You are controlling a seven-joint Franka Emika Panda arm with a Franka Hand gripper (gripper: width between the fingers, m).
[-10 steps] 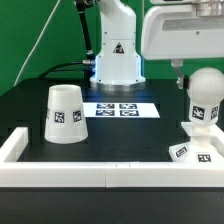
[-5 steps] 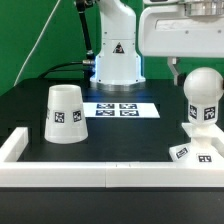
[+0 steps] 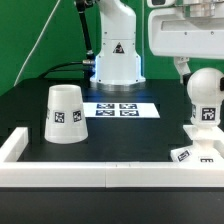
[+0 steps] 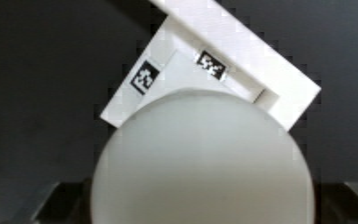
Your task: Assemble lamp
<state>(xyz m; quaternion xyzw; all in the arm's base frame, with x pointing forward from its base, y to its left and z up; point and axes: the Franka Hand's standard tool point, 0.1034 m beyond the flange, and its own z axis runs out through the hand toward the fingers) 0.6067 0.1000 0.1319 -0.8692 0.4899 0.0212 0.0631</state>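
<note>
The white round bulb point(image 3: 204, 98) stands upright on the flat stepped base point(image 3: 196, 152) at the exterior view's right. My gripper point(image 3: 196, 72) hangs just over the bulb's top, with one finger point(image 3: 180, 69) showing beside it. In the wrist view the bulb point(image 4: 202, 160) fills the space between the two dark fingers; the jaws are closed on it. The tagged base point(image 4: 176, 65) shows beyond it. The tapered shade point(image 3: 64, 113) stands mouth down at the exterior view's left, far from the gripper.
The marker board point(image 3: 118, 109) lies in the middle of the black table. The white robot pedestal point(image 3: 117, 60) stands behind it. A low white wall point(image 3: 100, 176) runs along the front and left edges.
My gripper turned in place over the bulb. The bulb turned with the gripper and the base shifted slightly; the shade stays in place.
</note>
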